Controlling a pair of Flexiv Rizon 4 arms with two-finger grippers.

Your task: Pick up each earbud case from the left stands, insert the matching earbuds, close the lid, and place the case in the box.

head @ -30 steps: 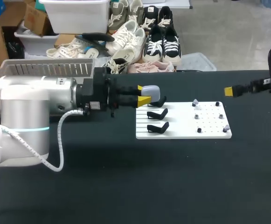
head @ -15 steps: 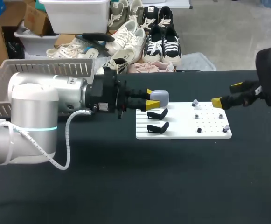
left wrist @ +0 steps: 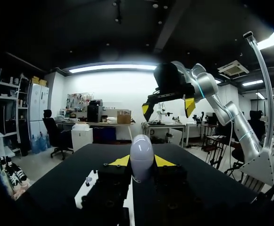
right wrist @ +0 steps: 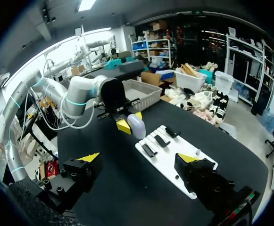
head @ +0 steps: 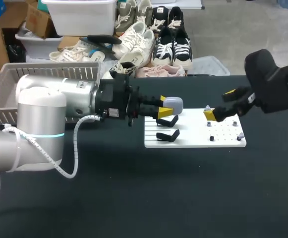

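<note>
Case (head: 172, 103): smooth rounded pebble shape, pale grey, glossy shell.
Board (head: 193, 141): flat white slab beneath both grippers; angular black stands (head: 167, 135) on a grooved part, small earbuds (head: 207, 108) on pegs.
Change: left gripper has carried the case further over the board; right arm has swung in from the table edge.
Left gripper (head: 163, 106): yellow tips clenched on case from both sides, case jutting ahead of them.
Right gripper (head: 219, 104): fingers spread wide, nothing between, hanging above the earbuds.

Black table (head: 158, 198), white stand board (head: 193, 141) flat on it, grey basket (head: 54, 74) at far-left corner
</note>
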